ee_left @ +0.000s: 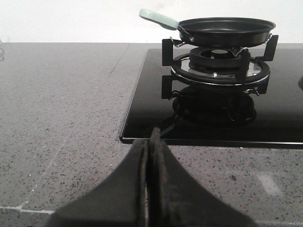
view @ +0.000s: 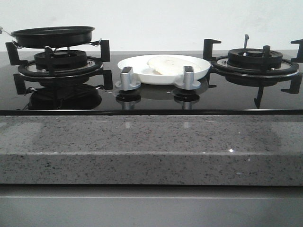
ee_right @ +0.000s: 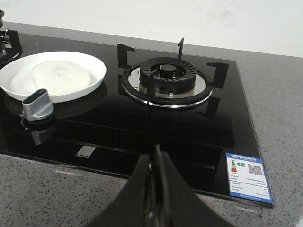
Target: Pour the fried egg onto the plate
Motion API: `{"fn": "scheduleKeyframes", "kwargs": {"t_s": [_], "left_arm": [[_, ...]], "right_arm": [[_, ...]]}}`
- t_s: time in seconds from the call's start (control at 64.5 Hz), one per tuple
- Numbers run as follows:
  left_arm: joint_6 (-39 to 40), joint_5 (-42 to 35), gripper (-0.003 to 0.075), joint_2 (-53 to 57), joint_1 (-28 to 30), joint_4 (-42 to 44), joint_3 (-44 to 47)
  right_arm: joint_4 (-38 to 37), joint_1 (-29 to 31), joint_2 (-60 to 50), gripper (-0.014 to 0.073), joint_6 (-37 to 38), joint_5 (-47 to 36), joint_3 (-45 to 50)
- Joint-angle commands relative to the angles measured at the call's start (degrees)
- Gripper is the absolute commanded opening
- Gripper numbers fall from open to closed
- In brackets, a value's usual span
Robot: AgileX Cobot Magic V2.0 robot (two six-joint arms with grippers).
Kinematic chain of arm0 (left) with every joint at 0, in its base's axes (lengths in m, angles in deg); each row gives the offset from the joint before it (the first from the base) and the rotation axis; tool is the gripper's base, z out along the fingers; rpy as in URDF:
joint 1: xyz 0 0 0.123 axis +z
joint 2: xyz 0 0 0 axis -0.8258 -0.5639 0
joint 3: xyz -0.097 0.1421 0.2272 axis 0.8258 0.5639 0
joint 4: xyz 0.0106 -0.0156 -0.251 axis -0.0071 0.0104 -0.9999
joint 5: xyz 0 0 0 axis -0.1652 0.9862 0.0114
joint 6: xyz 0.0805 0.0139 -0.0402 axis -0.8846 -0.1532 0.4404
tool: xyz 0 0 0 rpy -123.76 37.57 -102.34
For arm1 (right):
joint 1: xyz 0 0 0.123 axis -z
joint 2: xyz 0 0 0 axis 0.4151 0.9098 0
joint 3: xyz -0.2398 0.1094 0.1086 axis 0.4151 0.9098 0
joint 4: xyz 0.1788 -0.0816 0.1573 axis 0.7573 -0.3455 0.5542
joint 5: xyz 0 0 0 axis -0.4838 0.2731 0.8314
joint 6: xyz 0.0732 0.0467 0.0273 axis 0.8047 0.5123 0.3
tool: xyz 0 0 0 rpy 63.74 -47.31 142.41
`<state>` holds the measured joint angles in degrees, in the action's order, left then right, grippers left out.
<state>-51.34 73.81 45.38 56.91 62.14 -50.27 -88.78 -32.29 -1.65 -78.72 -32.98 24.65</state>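
Note:
The white plate (view: pixel 201 67) sits on the black glass hob between the two burners, and the cream-white fried egg (view: pixel 166 64) lies flat in it. Both show in the right wrist view: plate (ee_right: pixel 97 66), egg (ee_right: pixel 60 77). The black frying pan (view: pixel 53 35) rests on the left burner; in the left wrist view the pan (ee_left: pixel 226 30) shows a pale green handle (ee_left: pixel 158 18). My left gripper (ee_left: pixel 149 144) is shut and empty over the grey counter, in front of the hob's left part. My right gripper (ee_right: pixel 156 161) is shut and empty over the hob's front edge. Neither gripper shows in the front view.
Two silver knobs (view: pixel 128 79) (view: pixel 188 78) stand in front of the plate. The right burner (view: pixel 255 61) with black pan supports is bare; it also shows in the right wrist view (ee_right: pixel 166 78). A blue-white label (ee_right: pixel 248 177) sits on the hob's corner. Speckled grey counter (view: pixel 151 146) surrounds the hob.

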Motion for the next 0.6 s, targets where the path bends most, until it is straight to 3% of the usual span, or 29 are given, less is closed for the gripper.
{"fn": "scheduleKeyframes", "kwargs": {"t_s": [0.0,0.419,0.589], "left_arm": [[0.61,-5.26,-0.0019,1.06,0.02,-0.48,0.26],[0.61,-5.26,-0.0019,1.06,0.02,-0.48,0.26],[0.61,-5.26,-0.0019,1.06,0.02,-0.48,0.26]], "right_arm": [[0.11,0.3,0.43,-0.006,-0.1,-4.65,-1.6],[-0.85,0.3,0.43,-0.006,-0.1,-5.04,-1.24],[0.88,2.3,-1.3,-0.006,-0.1,-12.37,5.55]]}}
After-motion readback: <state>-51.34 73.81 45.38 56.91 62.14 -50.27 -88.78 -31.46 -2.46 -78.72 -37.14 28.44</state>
